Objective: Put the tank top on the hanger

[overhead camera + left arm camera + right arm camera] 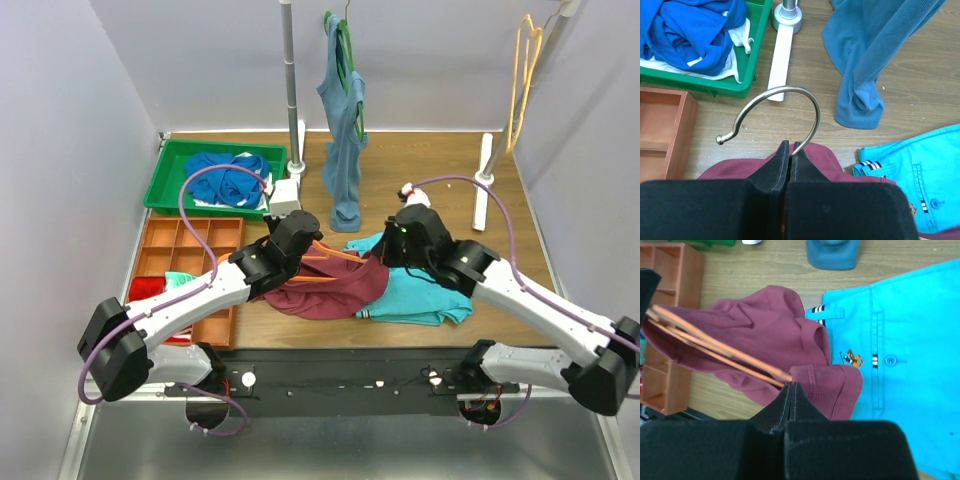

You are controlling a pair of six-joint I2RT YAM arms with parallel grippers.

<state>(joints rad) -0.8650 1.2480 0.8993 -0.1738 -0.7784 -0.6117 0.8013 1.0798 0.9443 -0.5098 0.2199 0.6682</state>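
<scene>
The maroon tank top (330, 290) lies crumpled at the table's front centre, draped partly over the orange hanger (335, 258). My left gripper (297, 236) is shut on the hanger's metal hook (790, 90), which curves up from between its fingertips (791, 144); maroon fabric (827, 156) shows just beyond. In the right wrist view the hanger's orange arms (715, 347) run inside the tank top (765, 325). My right gripper (791, 385) is shut at the hanger's arm end, its tips pinching a hemmed strap (825, 385). From above, the right gripper (397, 245) sits at the garment's right edge.
A turquoise garment lies under and right of the tank top. A grey-blue top on a green hanger (343, 130) hangs from the rack. A green tray (168, 180) of blue clothes and a brown compartment box (190, 250) stand left. A yellow hanger (525, 70) hangs back right.
</scene>
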